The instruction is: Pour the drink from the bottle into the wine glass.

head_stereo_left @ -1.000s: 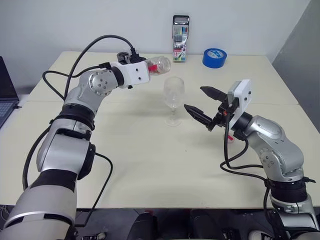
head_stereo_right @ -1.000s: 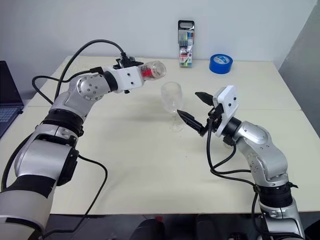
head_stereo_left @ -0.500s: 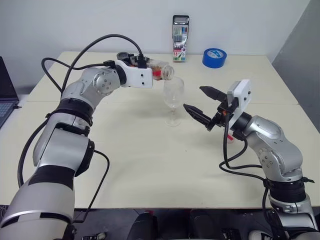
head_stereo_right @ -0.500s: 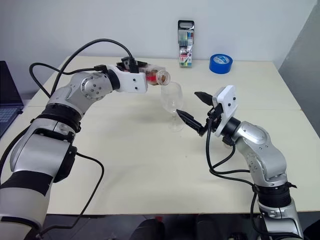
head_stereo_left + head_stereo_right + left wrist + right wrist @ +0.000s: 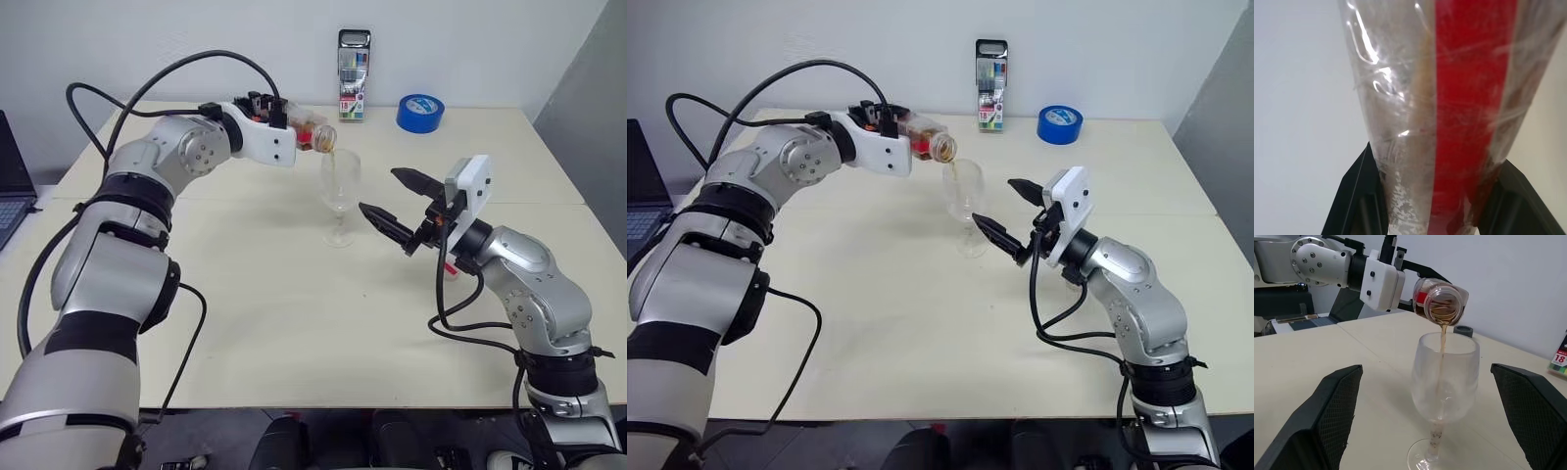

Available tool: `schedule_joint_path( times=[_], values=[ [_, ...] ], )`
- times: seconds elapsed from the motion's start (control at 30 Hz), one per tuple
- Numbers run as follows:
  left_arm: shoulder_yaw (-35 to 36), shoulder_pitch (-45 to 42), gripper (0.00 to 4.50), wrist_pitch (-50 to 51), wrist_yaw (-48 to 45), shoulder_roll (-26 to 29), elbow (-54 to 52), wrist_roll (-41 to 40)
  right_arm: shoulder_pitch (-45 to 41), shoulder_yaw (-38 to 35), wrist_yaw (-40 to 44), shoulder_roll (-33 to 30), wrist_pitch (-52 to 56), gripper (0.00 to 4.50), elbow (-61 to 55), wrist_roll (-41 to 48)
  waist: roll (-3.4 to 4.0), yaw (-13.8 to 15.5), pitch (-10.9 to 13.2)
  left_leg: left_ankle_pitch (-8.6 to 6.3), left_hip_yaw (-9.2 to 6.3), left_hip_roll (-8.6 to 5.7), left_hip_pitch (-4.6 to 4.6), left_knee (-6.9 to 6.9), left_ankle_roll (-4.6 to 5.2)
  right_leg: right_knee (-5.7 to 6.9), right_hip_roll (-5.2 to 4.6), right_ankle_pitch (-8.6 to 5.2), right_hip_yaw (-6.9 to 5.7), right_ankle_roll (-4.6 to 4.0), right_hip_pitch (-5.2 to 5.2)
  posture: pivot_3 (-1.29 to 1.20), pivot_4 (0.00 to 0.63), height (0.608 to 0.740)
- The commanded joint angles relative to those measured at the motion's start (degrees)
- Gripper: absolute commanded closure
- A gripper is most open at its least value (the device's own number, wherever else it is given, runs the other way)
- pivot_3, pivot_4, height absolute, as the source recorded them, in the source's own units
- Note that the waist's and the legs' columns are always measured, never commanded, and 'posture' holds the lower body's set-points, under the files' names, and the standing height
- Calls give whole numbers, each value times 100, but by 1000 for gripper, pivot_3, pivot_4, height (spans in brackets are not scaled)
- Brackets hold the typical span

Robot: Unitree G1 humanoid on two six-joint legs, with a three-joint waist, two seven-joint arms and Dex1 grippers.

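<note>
Left arm — raised, reaching forward and inward, wrist rolled | left gripper (image 5: 299, 137) — fingers clamped on the bottle (image 5: 312, 136) | right arm — bent, held lower | right gripper (image 5: 397, 201) — fingers spread wide, holding nothing

The left gripper (image 5: 906, 137) mostly hides the bottle (image 5: 929, 144), so just the neck end pokes out. In the left wrist view the bottle's top and base run off the frame. The glass (image 5: 1444, 382) loses part of its foot at the frame edge in the right wrist view. The laptop (image 5: 12, 186) is cut by the frame edge. The finer print on the marker pack (image 5: 353, 88) is too small to read.
</note>
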Motion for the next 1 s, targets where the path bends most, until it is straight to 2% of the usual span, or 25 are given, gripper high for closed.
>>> schedule_joint_path(
  times=[0.03, 1.0],
  values=[
    [-42, -298, 2785, -27, 245, 63, 20, 73, -13, -74, -55, 17, -121, 0, -237, -19, 0, 0, 0, 0, 1, 0, 0, 0, 0, 0, 0, 0, 1, 0, 0, 0, 150, 740],
    [-478, -745, 2785, 32, 652, 101, 361, 578, -76, -54, -35, 41, -217, 0, -96, -52, 0, -1, 0, 0, 9, 0, -1, 1, 0, 6, 0, 0, 8, 0, -7, 0, 150, 740]
  ],
)
